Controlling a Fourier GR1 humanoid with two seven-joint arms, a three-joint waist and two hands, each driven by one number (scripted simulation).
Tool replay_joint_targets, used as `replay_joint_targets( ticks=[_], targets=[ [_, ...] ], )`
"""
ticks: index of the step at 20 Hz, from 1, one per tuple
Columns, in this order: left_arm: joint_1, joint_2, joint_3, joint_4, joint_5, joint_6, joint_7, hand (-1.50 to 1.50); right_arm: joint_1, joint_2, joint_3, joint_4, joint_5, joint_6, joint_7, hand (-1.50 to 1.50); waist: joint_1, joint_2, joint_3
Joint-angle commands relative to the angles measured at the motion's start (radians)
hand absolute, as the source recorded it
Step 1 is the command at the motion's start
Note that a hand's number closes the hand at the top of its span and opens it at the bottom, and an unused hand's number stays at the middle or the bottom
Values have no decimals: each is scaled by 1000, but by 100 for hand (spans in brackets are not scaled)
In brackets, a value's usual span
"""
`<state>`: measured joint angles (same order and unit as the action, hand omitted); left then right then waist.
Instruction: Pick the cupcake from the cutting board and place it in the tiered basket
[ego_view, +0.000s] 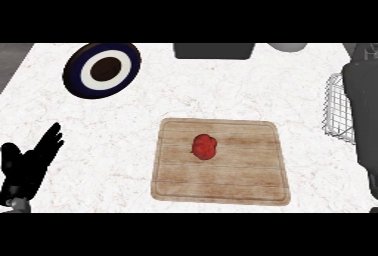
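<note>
A small red cupcake (205, 146) sits near the middle of the wooden cutting board (251, 185), with nothing touching it. The white wire tiered basket (336, 111) stands at the counter's right edge, partly hidden behind a grey forearm (367, 125) that runs up that edge. The forearm's dark upper end, my right hand (363, 54), is cut off by the view's border. My left hand (26, 167) rests open at the lower left, fingers up, well away from the board.
A dark blue and white plate (102, 70) lies at the back left. A dark grey box (214, 50) and a pale round object (289, 46) stand along the back edge. White marbled counter surrounds the board.
</note>
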<state>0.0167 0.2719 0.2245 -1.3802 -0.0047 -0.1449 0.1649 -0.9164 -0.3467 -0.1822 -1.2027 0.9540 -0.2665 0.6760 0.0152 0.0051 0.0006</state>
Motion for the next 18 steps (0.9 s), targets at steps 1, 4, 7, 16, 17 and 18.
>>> replay_joint_targets(
  ticks=[1, 4, 7, 16, 17, 18],
  targets=[
    [18, -19, -5, 31, -18, 3, -71, 0, -51, -31, -62, 185, -54, -86, -133, 150, 3, 0, -1],
    [-1, 4, 6, -35, 7, -9, 47, 0, -86, -82, -96, 239, -94, -69, -186, 150, 0, -2, 0],
    [3, 13, 18, 3, -6, -3, -16, 0, -7, -212, 84, 314, 164, 34, -191, 150, -5, 12, -9],
    [-1, 8, 15, 7, 8, -26, -13, 0, -150, -418, 133, 474, 229, 209, -396, 150, 4, 0, -1],
    [11, 18, 17, -15, 11, -35, 8, 0, -157, -388, 135, 530, 247, 149, -408, 150, 12, 2, 0],
    [25, -24, -3, -24, -4, -5, -9, 0, -184, -396, 133, 585, 259, 137, -429, 150, 18, 4, 0]
  ],
)
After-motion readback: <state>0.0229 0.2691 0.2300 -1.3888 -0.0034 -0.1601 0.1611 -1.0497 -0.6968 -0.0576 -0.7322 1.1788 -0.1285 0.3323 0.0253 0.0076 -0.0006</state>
